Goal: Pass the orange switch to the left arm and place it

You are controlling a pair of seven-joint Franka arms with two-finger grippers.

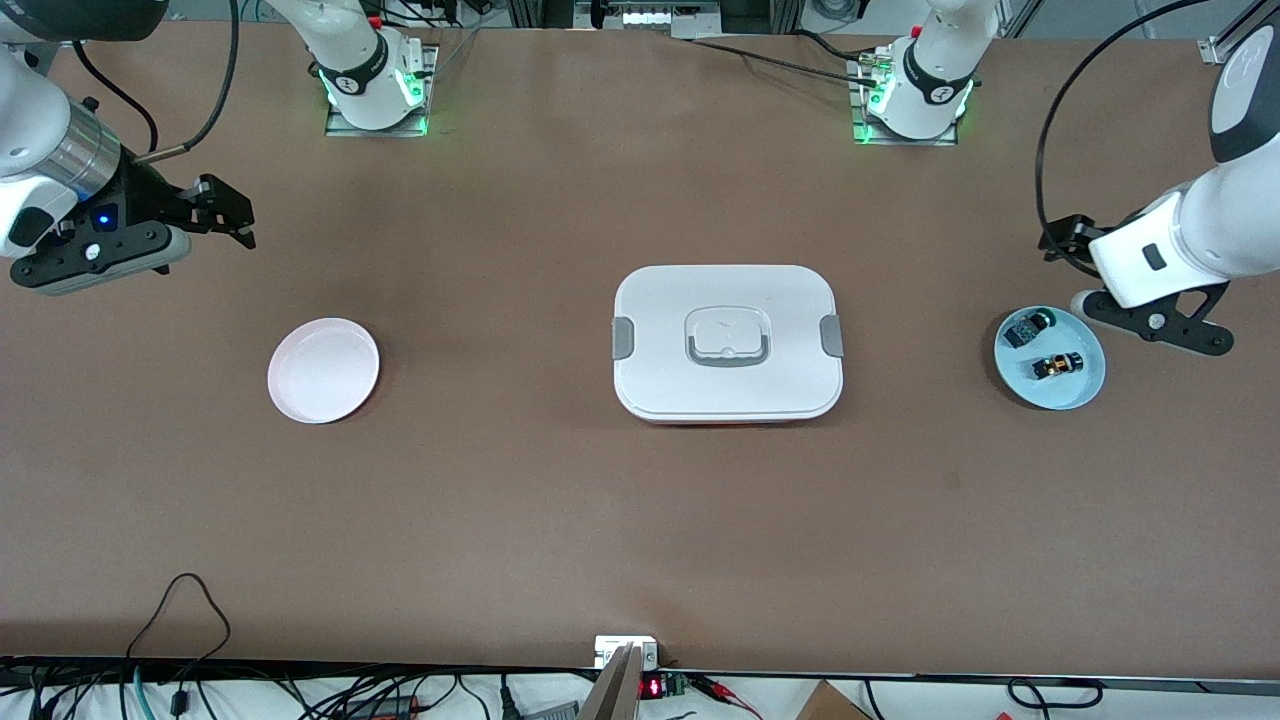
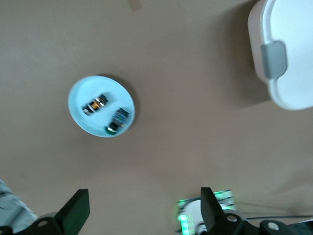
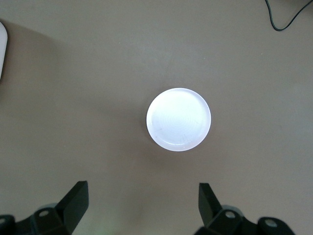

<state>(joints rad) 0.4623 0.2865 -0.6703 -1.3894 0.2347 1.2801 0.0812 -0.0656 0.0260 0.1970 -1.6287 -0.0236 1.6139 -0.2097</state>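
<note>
Front view: the box (image 1: 728, 342) is seen at frame centre on the table (image 1: 560, 520), lid on, grey latches at both short ends, handle recess in the lid.

The blue plate (image 1: 1082, 392) is placed at centre right of the frame, toward the left arm's end of the table. Two small parts are carried on it. The orange switch (image 1: 1057, 365) is lying in the lower half of the plate, nearer the front camera. The green-topped component (image 1: 1028, 326) is sitting at the plate's upper edge. The two are apart, not touching.

The pink plate (image 1: 322, 370) is located at centre left of the frame, toward the right arm's end, with nothing on it.

The left gripper (image 1: 1062, 240) is held in the air at the right edge of the frame, over bare table just above the blue plate in the picture. In the left wrist view its fingers (image 2: 76, 210) are spread wide at the bottom of the frame, and nothing is gripped. The blue plate (image 2: 78, 115) and switch (image 2: 96, 104) are seen at centre left there, the box (image 2: 288, 54) corner at upper right.

The right gripper (image 1: 228, 212) is held in the air at upper left of the frame, over bare table above the pink plate in the picture. Its fingers (image 3: 76, 200) are likewise fully apart and nothing is held. The pink plate (image 3: 179, 119) is centred in the right wrist view.
</note>
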